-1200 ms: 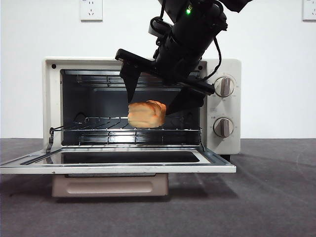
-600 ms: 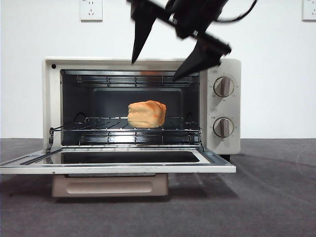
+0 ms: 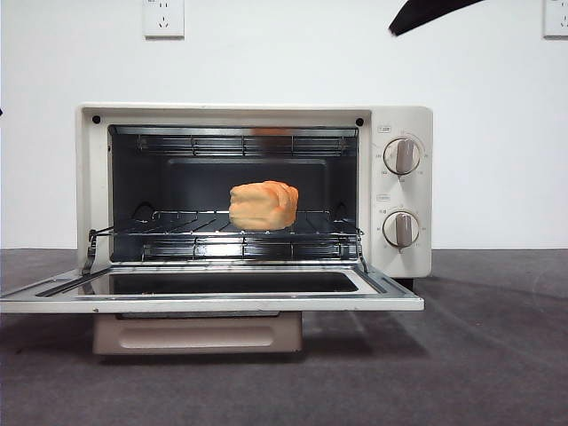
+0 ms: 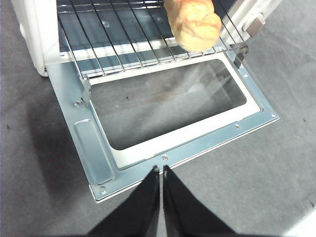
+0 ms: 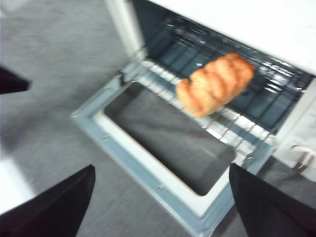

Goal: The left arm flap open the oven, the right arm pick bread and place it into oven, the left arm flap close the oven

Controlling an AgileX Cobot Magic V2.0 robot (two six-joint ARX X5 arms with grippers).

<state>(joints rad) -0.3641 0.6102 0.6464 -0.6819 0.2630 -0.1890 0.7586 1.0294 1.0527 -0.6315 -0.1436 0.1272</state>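
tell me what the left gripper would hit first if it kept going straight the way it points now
Probably the front edge of the open oven door: the left gripper, jaws shut, points at that metal frame, with the glass pane just beyond. Its height above the door is unclear, so it might pass over toward the bread.

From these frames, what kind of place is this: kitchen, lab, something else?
Probably a robot test bench, not a kitchen: a cream-white boxy toaster oven sits alone on a grey felt-like tabletop before a bare white wall with power sockets. Its door is down, and a golden-orange bread loaf sits on the rack.
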